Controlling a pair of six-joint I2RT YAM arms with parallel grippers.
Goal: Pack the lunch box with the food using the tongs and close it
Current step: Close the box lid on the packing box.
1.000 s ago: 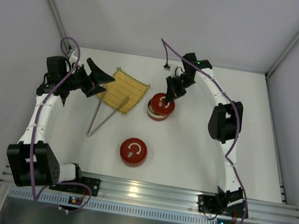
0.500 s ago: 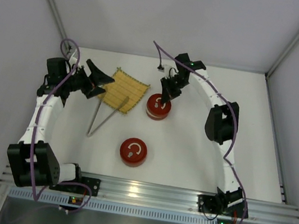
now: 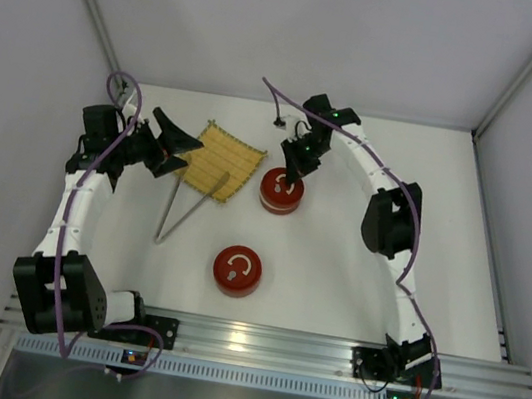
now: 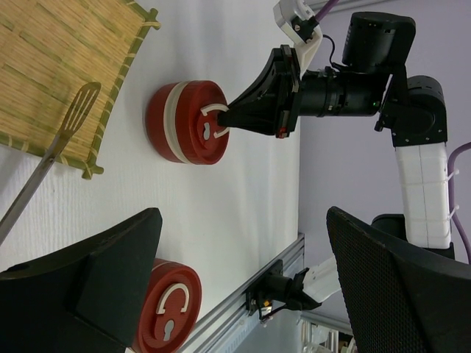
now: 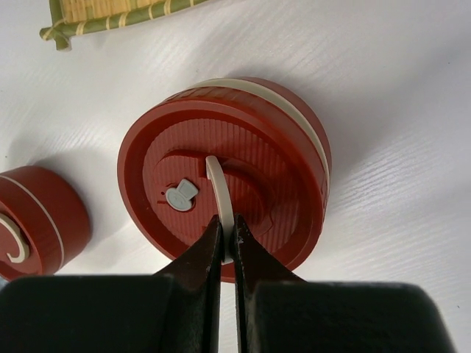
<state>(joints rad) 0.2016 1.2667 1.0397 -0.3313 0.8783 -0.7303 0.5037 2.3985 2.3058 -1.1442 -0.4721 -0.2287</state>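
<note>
R gripper (image 5: 228, 234) pinches lid handle (image 5: 218, 187), L gripper (image 4: 243, 220) spread wide; I'd seat lid (image 5: 280, 147) flat on lunch box (image 4: 157, 123) before letting go.

White table (image 3: 336, 271) enclosed by plain grey walls (image 3: 324, 26).

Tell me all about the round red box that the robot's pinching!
The round red box looks like ribbed plastic, with a cream band around its side. Its flat lid is on and carries a cream curved handle and a small grey tab. The box stands upright on the white table, just right of the yellow mat without touching it. The right gripper is shut on the handle.
</note>
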